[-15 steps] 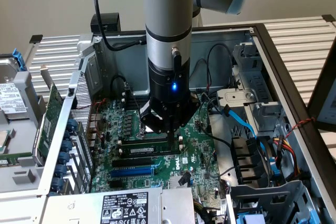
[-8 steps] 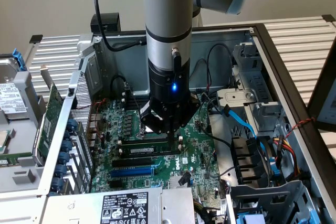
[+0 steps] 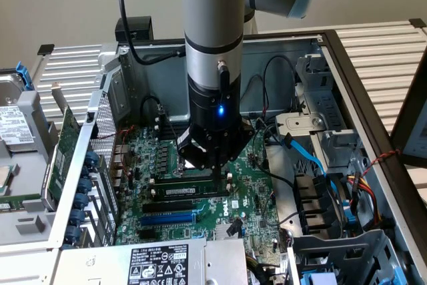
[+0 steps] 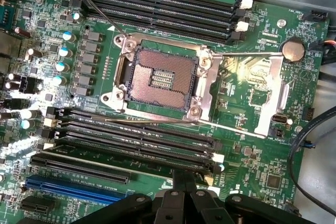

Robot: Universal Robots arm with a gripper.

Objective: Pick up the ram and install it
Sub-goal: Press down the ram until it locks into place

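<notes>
Fingers (image 4: 185, 182) closed, pressing down on ram (image 3: 190, 190), apparently seated in slot; cables crowd nearby.

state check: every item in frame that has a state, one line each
gripper: shut, down at the memory slots
ram: lying along a black slot below the gripper; full seating cannot be told
CPU socket: empty, contacts exposed, retention frame swung open
blue expansion slot: empty
upper memory slots: empty
computer case: side open
</notes>
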